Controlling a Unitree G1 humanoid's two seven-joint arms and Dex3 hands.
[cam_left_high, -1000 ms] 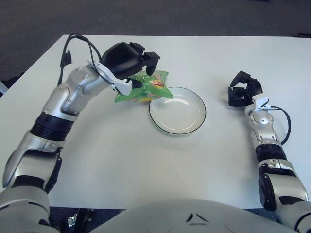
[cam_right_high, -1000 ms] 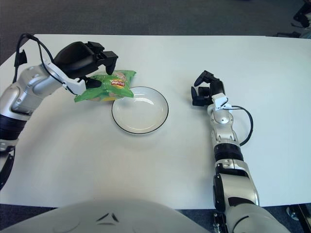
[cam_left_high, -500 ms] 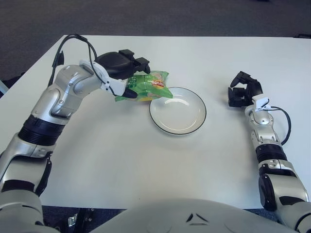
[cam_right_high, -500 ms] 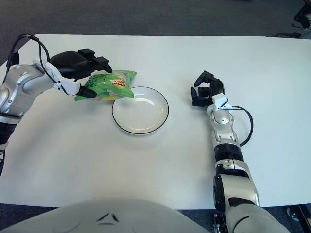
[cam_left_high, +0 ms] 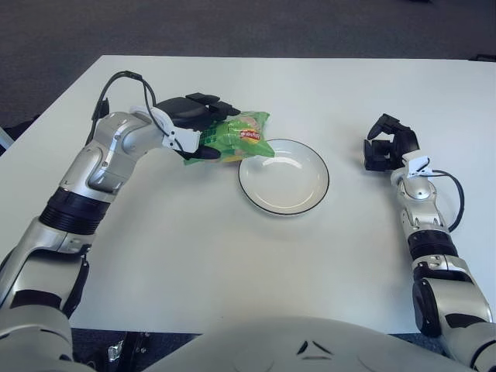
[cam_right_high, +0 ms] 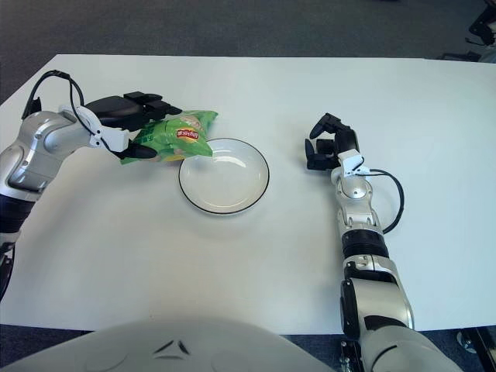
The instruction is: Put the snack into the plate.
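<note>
The left hand (cam_left_high: 194, 128) is open around the left end of the light, crinkly green foil snack bag (cam_left_high: 236, 138) beside the white black-rimmed plate (cam_left_high: 284, 176), while the right hand (cam_left_high: 387, 149) sits curled and empty.

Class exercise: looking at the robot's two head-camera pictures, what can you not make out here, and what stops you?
- Left part of the snack bag, both views: covered by the left hand.
- Bag's small print: too small.
- Whether the bag touches the plate rim: unclear.
- Right hand palm side, right of the plate: turned away.
</note>
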